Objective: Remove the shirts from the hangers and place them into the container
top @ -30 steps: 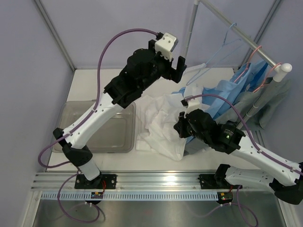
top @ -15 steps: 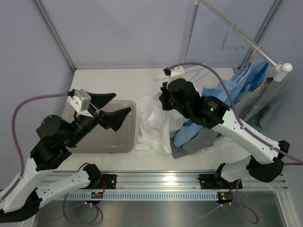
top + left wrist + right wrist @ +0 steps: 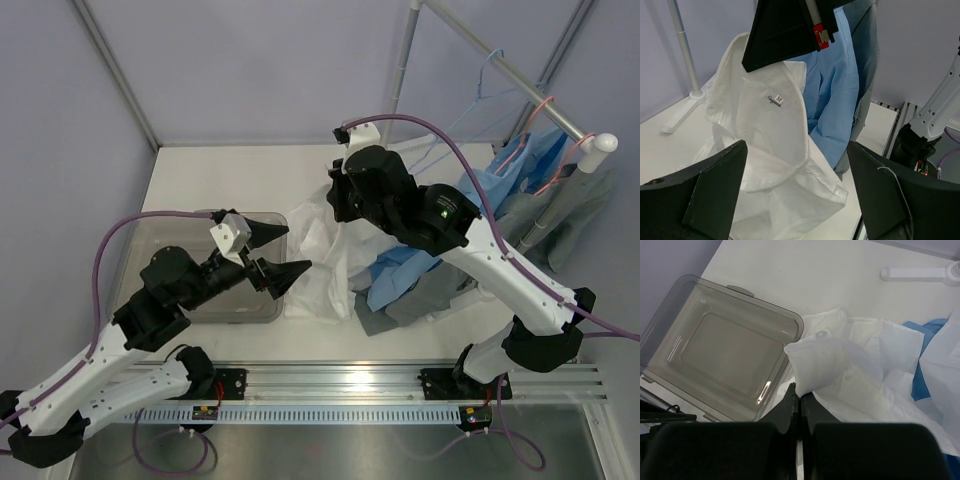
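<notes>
Here the right pincer pinches the white shirt, hanging collar-up, lengthwise vertical; left pincer gapes empty

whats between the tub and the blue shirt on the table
The white shirt, bunched up, lies between the tub and the blue shirt. The top view shows this.

A white shirt, light blue shirt, grey shirt; smoky-grey container; pink hangers, light blue hanger
</notes>
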Tool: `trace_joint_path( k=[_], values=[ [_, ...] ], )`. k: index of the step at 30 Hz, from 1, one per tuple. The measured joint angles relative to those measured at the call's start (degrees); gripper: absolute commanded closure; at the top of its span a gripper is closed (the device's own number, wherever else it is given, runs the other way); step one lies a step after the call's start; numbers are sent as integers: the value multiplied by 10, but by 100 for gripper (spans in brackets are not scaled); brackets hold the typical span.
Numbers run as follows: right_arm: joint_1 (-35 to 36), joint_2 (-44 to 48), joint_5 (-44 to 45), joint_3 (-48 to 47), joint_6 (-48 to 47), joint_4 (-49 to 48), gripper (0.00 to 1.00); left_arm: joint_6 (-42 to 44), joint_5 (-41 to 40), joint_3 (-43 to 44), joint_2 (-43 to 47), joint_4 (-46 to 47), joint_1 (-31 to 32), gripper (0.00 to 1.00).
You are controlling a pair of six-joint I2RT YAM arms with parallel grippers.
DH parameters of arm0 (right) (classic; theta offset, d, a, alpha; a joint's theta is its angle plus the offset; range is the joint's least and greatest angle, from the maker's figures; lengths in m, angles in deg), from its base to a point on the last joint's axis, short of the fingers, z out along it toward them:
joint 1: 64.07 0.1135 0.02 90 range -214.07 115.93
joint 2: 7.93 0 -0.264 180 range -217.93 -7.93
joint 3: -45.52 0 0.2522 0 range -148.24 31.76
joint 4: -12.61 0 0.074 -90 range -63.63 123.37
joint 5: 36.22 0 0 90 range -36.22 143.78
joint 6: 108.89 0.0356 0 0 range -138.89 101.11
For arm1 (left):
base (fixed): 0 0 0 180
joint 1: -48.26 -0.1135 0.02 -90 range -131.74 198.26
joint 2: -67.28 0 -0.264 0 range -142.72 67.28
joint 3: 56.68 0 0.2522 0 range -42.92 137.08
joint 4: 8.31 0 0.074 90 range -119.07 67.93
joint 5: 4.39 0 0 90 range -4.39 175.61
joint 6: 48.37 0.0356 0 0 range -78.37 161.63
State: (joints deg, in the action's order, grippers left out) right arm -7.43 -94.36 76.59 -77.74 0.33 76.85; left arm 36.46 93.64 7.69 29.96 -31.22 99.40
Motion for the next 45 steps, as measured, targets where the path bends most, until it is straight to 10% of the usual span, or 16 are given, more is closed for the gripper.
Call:
trace_joint_path(
  k=[15, 18, 20, 23, 28, 30, 37, 45],
  values=[
    [0, 7, -34, 0, 0, 14, 100, 1, 31, 3, -160, 81, 1, 14],
    [0, 17, -38, 0, 0, 19, 100, 0, 30, 20, -194, 80, 1, 39],
    [0, 25, -40, 0, 0, 21, 100, -7, 27, 42, -222, 80, 2, 100],
    [0, 33, -40, -7, -2, 27, 100, -7, 1, 80, -255, 62, 2, 100],
    [0, 36, -33, -28, -3, 36, 17, -11, -132, 148, -253, -12, 7, 100],
    [0, 40, -23, -36, -6, 37, 1, -2, -197, 192, -247, -59, 7, 100],
    [0, 95, 16, -38, -10, 43, 0, 103, -325, 373, -201, -145, 6, 100],
    [0, 196, 16, 13, -9, 33, 0, 322, -376, 485, -169, -11, 6, 100]
  ],
)
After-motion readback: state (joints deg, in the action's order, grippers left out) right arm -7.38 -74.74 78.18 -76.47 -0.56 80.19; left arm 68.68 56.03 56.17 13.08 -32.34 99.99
